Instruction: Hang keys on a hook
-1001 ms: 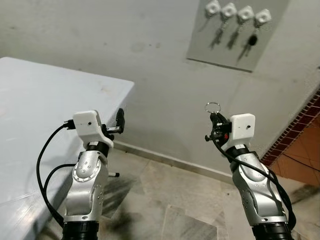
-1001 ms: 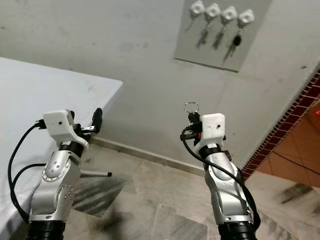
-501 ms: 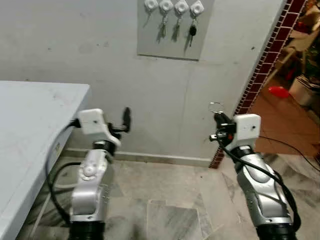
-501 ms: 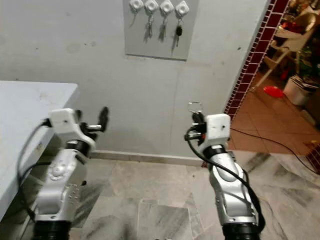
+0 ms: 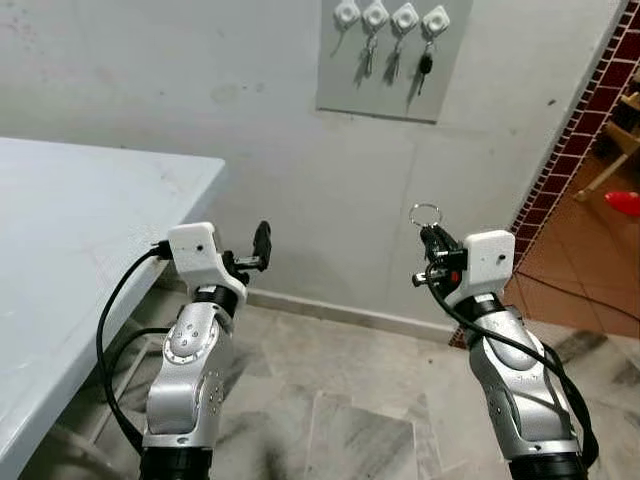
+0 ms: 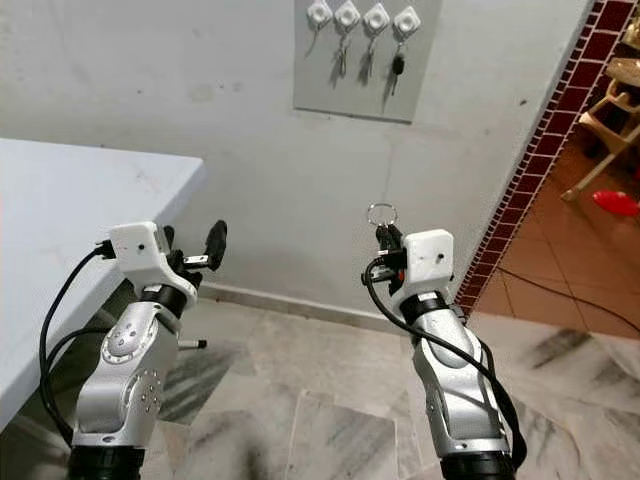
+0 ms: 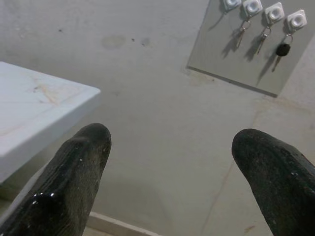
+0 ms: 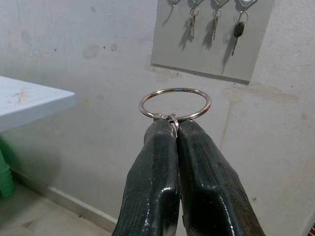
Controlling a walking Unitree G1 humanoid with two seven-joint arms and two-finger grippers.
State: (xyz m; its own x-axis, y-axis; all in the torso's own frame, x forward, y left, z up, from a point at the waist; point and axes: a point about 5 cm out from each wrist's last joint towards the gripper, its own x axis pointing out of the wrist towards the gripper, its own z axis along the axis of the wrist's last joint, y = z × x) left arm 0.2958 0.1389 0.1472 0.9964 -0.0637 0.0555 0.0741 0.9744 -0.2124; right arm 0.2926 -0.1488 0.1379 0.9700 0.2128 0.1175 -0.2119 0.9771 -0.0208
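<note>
Between the closed black fingers of the right gripper sits a metal key ring, pinched at its lower edge and standing upright above the fingertips; any keys hanging from it are hidden behind the fingers. The left gripper is raised at about the same height, its fingers spread wide and empty, pointing at the wall.

Compared with half a second ago, the whole scene has slid sideways and tilted, so the head has turned; the arms hold much the same pose relative to the body, and the ring stays clamped. The grey board with its row of four white hooks now sits closer to straight above the right gripper, which I judge brings the robot better in line for the reach. It is high on the wall, well apart from the ring, so an approach and a lift remain.

Three hooks carry keys, one with a black head; the leftmost hook looks free.

A pale table stands at the left against a stained grey wall. Marble floor tiles run to a red brick column, with terracotta flooring beyond.
</note>
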